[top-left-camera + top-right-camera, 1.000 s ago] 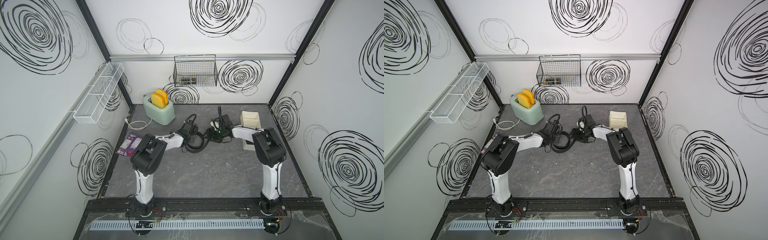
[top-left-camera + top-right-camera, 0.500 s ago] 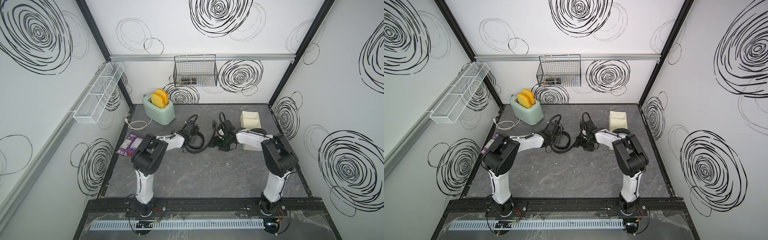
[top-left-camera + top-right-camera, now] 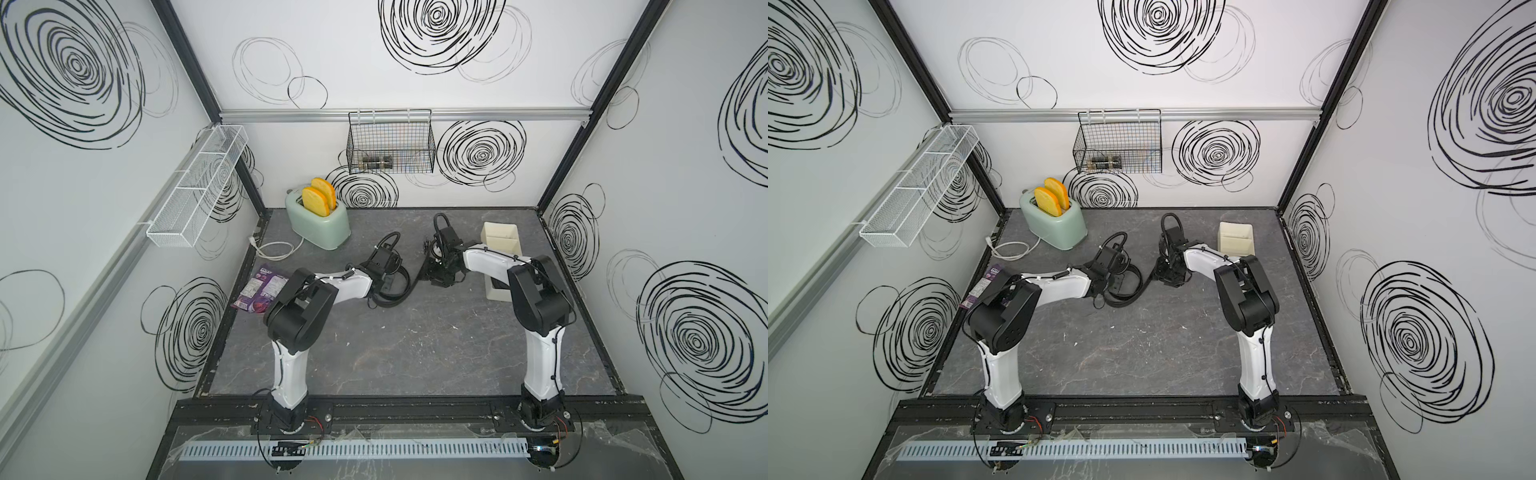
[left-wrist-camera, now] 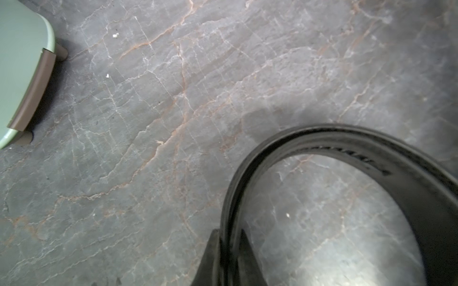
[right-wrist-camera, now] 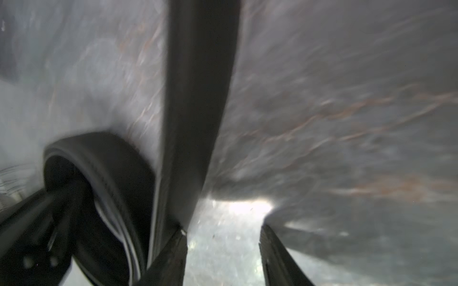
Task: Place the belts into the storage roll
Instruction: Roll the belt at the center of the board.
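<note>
Storage roll [image 3: 500,245] near end hidden behind right arm [image 3: 490,262]; right wrist view blurred; basket [image 3: 432,141] contents [image 3: 376,160] too small.

Belt [image 3: 408,280] [image 3: 1139,286] [image 4: 322,141] out on table [image 3: 415,345], storage roll [image 3: 500,239] [image 3: 1235,241] open side up.
Black strap, standing on edge, curled in a wide loose loop, one straighter run leading off toward storage roll; placed between toaster [image 3: 320,228] and storage roll. Cream-white divided tray, flat on table, well apart from toaster, on far side of belt from it; something dark in its near-end compartment, too hidden to identify.
</note>
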Robot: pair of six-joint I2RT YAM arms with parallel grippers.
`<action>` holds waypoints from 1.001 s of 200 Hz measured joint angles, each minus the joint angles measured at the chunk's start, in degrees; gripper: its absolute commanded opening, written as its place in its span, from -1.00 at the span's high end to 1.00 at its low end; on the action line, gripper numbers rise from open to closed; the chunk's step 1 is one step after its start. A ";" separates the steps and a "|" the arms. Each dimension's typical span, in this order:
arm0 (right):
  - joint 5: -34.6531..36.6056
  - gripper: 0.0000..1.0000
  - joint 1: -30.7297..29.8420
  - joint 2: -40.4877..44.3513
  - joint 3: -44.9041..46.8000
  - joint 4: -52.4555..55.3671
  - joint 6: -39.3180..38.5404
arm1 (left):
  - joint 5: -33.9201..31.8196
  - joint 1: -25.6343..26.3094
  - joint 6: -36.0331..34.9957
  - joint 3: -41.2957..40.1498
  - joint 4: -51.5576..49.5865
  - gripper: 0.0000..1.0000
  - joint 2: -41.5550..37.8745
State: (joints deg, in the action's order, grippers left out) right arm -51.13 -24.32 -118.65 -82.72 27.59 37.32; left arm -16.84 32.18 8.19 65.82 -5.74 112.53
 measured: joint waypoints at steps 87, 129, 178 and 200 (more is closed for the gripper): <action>-2.51 -0.10 2.14 -4.00 -6.75 3.30 -7.23 | -1.64 2.43 -0.09 -1.70 1.14 1.00 -0.72; -1.14 -0.28 2.82 2.97 1.29 4.57 -8.59 | -1.64 2.62 -0.09 -1.81 1.05 1.00 -0.90; -1.66 -0.30 -0.74 15.98 10.40 3.19 -3.63 | -1.68 4.87 -0.07 -1.86 -0.37 1.00 -1.33; -1.97 -0.30 -4.24 14.93 10.08 2.16 -2.49 | -1.88 6.03 -0.07 -1.86 -0.55 1.00 -1.33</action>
State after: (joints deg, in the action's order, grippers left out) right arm -53.10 -28.56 -103.72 -72.64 29.76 34.83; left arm -18.72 38.22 8.12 63.96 -6.28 111.20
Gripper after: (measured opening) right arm 0.651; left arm 0.127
